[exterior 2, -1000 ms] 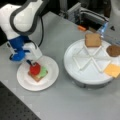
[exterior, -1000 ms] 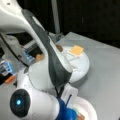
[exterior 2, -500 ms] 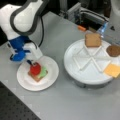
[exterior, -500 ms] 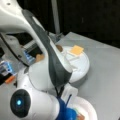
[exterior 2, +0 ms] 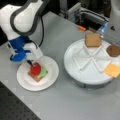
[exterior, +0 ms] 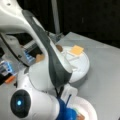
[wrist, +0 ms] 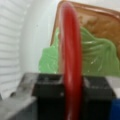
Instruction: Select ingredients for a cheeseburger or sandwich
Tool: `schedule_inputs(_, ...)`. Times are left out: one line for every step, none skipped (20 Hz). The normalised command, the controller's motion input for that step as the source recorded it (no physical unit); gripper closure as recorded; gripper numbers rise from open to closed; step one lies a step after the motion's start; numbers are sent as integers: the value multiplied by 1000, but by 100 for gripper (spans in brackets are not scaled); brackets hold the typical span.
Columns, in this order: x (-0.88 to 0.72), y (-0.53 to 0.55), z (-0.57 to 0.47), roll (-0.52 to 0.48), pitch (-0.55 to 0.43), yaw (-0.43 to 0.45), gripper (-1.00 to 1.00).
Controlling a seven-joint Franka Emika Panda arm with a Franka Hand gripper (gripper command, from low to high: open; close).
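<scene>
In a front view my gripper (exterior 2: 31,62) is down over the white paper plate (exterior 2: 51,80) at the left, shut on the red round (exterior 2: 35,68), which stands on edge. Under it lies the sandwich: a green lettuce leaf on a brown toast square (exterior 2: 37,77). The wrist view shows the red round (wrist: 71,50) edge-on between my black fingers (wrist: 50,92), just above the green lettuce leaf and toast (wrist: 100,22). The divided round tray (exterior 2: 87,72) holds a second toast square (exterior 2: 93,40), the dark patty (exterior 2: 113,50) and the cheese square (exterior 2: 113,70).
My arm's white and grey body (exterior: 50,62) fills much of a front view, hiding part of the tray (exterior: 83,66); the cheese (exterior: 76,50) and patty (exterior: 59,48) show past it. Grey equipment with an orange part (exterior 2: 82,28) stands behind the tray.
</scene>
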Motion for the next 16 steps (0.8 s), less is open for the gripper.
schedule_inputs(19,-70,-44,-26,25,200,100)
schedule_inputs(20,-66,-44,-26,23,200,100)
schedule_inputs(18,-58,-43,-29,22,195,100)
schedule_inputs(14,-50,-40,-31,25,192,100)
schedule_inputs(7,-46,-39,-34,24,190,100)
schedule_inputs(0,-45,-37,-37,23,190,100)
schedule_inputs(-3,-45,-37,-37,23,190,100)
schedule_inputs(-7,-44,-37,-42,22,191,100)
schedule_inputs(-9,-42,-39,-45,20,191,100)
schedule_inputs(-10,-42,-41,-46,19,191,100)
schedule_inputs(-10,-41,-42,-52,21,191,100)
schedule_inputs(-11,-40,-43,-53,22,191,100)
schedule_inputs(-11,-40,-42,-58,22,193,100)
schedule_inputs(-10,-40,-41,-59,22,193,100)
schedule_inputs(-13,-38,-41,-68,24,193,-100)
schedule_inputs(-17,-36,-40,-74,27,196,-100)
